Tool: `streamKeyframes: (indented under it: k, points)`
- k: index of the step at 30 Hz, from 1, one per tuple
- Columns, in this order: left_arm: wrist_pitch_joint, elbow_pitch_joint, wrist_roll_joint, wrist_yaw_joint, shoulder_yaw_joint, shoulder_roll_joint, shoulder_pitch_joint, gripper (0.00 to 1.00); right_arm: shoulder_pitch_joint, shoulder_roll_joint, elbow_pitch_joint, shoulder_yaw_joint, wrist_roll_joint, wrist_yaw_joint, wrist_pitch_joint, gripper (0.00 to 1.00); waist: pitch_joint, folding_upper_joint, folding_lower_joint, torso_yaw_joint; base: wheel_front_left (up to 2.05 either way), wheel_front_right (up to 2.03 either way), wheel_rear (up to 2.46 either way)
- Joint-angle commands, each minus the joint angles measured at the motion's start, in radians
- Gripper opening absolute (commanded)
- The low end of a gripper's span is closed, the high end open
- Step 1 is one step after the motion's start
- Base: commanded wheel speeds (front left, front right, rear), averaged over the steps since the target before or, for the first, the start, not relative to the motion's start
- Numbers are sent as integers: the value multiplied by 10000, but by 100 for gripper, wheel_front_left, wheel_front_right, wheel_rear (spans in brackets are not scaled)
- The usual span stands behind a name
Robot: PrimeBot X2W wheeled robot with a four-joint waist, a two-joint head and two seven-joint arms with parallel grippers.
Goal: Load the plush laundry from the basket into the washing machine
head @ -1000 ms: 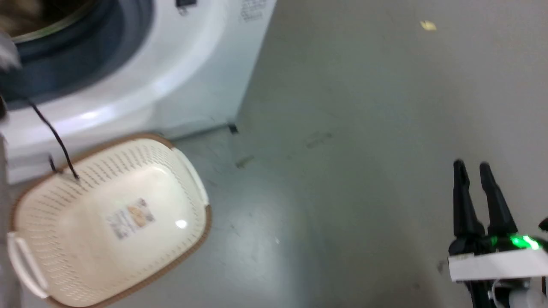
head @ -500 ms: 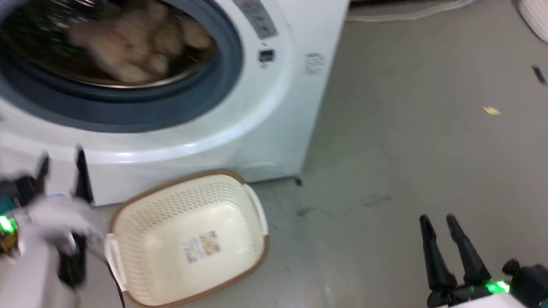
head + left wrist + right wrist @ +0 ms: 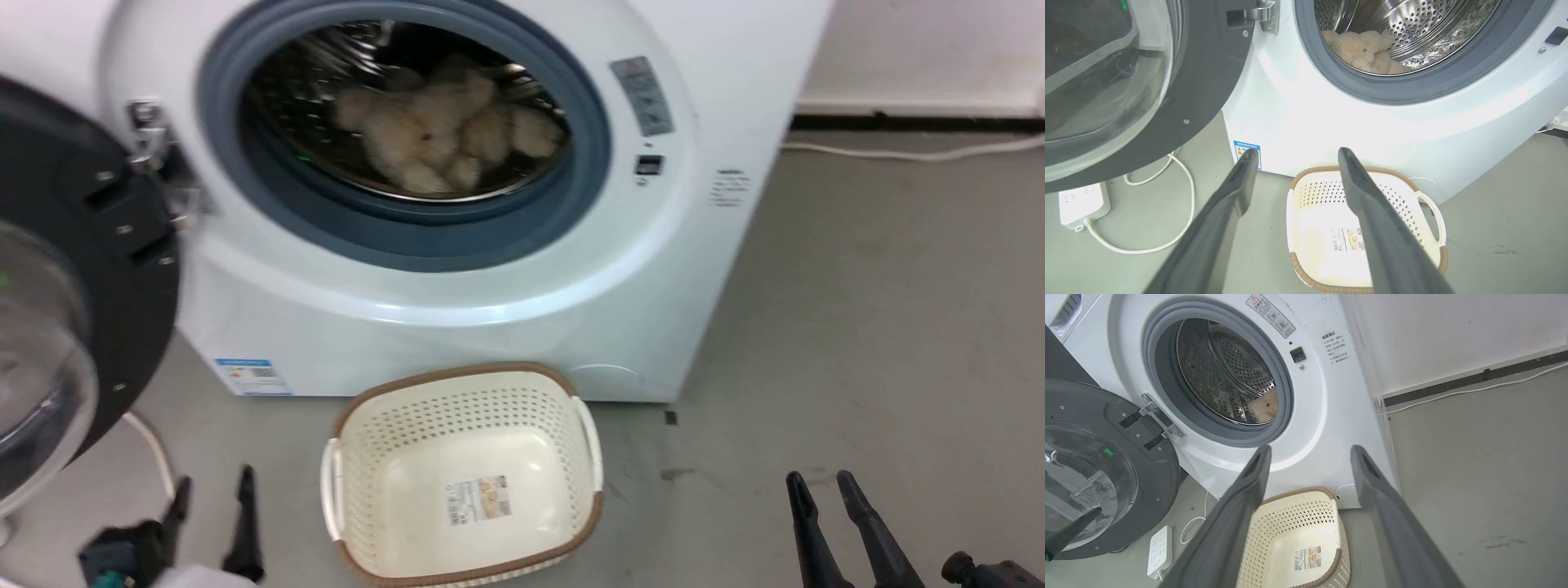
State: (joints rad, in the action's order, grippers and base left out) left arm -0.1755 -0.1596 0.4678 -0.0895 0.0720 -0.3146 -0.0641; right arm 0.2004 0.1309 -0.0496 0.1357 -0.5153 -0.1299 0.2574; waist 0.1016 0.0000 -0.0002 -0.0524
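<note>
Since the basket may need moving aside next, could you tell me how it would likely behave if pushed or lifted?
The basket is empty and perforated, so probably light, and may slide on the smooth floor when nudged. Its wide, flat bottom suggests it would not tip easily. Thin walls might flex if pinched.

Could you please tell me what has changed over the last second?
The head camera has tilted up, bringing the washing machine opening into view. The left gripper has drawn back from the machine, open and empty. Unchanged: the plush laundry lies inside the machine, the basket is empty, the right gripper is open.
</note>
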Motion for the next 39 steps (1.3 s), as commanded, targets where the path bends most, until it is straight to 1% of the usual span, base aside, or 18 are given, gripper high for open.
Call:
streamKeyframes:
  k: [1,5,11,15,19,22,27,29,30,31,34,35,39]
  points:
    - [-9,81,-90,-26,78,69,-131,100,151,-28,-77,-7,54,-8,44,100,-146,0,2,276,0,0,0]
    - [-124,165,-184,-22,352,227,-489,100,364,-8,-62,127,117,-8,44,100,-256,0,2,678,0,0,0]
    - [-409,137,-452,-17,661,355,-685,100,557,-117,-130,21,120,-8,44,100,-468,0,2,1119,0,0,0]
    - [-677,159,-782,6,872,463,-835,100,590,-314,-254,-430,338,-8,44,100,-652,0,2,1191,0,0,0]
    - [-825,279,-1014,140,944,673,-920,100,613,-448,-340,-496,789,-8,44,100,-795,0,2,1134,0,0,0]
    - [-853,602,-1225,284,814,814,-877,100,667,-544,-371,-550,929,-8,44,100,-858,0,2,1085,0,0,0]
    - [-859,1343,-1699,512,314,1096,-887,100,722,-640,-363,-597,1025,-8,44,100,-928,0,2,1004,0,0,0]
    - [-860,1431,-1811,603,135,1193,-924,100,733,-662,-340,-566,1065,-8,44,100,-947,0,2,968,0,0,0]
    - [-860,1467,-1919,751,-109,1342,-988,100,733,-684,-308,-492,1102,-8,44,100,-971,0,2,923,0,0,0]
    - [-860,1440,-1936,807,-183,1381,-1020,100,728,-689,-301,-474,1106,-8,44,100,-980,0,2,910,0,0,0]
    - [-861,1362,-1985,901,-416,1524,-1109,100,714,-700,-286,-462,1106,-8,44,100,-1004,0,2,889,0,0,0]
    - [-805,1373,-1935,861,-407,1513,-994,0,620,-669,-286,-479,1057,0,0,0,-1004,0,2,888,0,0,0]
    - [-781,1363,-1953,838,-409,1511,-979,0,595,-668,-275,-489,1090,0,-26,0,-1006,0,2,881,0,0,0]
